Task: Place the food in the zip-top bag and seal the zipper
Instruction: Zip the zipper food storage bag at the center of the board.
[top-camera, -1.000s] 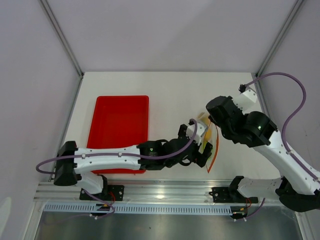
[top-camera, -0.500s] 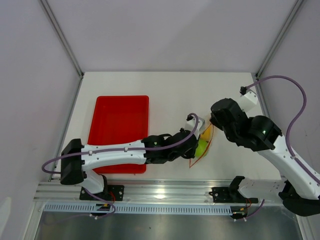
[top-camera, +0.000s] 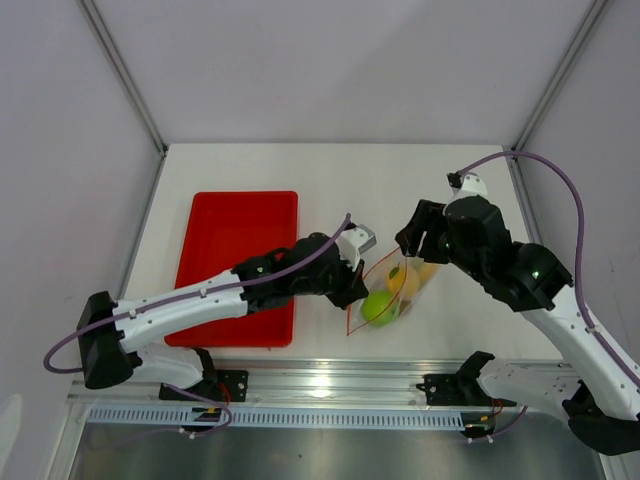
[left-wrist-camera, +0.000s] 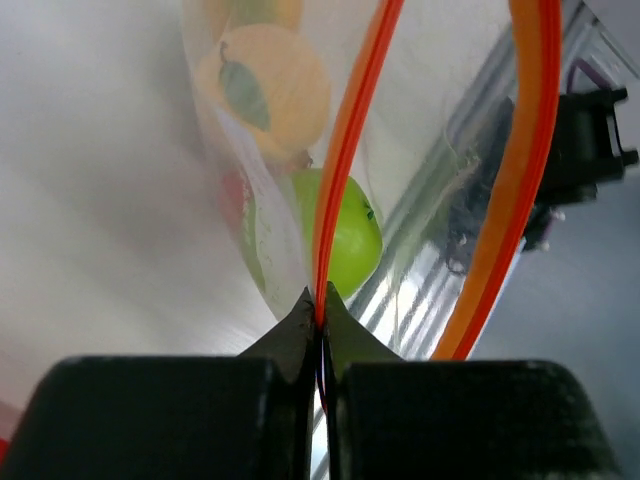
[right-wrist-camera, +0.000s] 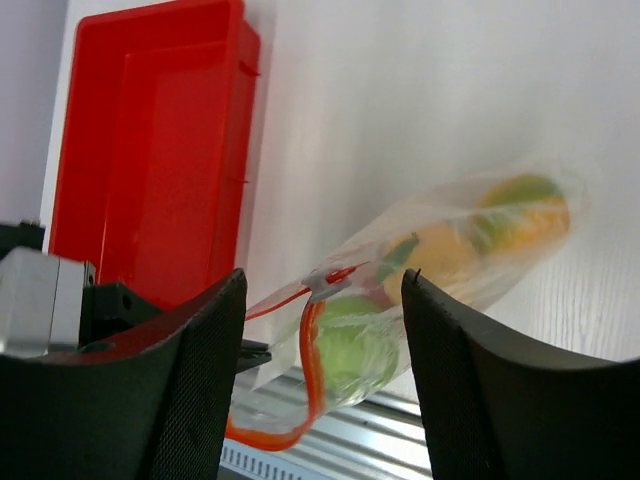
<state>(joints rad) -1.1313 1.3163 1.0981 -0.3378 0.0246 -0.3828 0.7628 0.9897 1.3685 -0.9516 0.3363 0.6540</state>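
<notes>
The clear zip-top bag lies on the white table between my two arms. Inside it are food pieces: a green apple and an orange-yellow fruit. My left gripper is shut on the orange-red zipper partway along one side of the bag's mouth. The mouth gapes, its two strips apart. My right gripper is open and holds nothing. It hovers by the bag's far end. The apple shows between its fingers.
A red tray sits left of the bag, under my left arm. The metal rail at the table's near edge runs just below the bag. White walls stand behind and at both sides.
My left gripper shut on the zipper and drew the bag left. My right gripper opened, let the bag go and swung back and left.
</notes>
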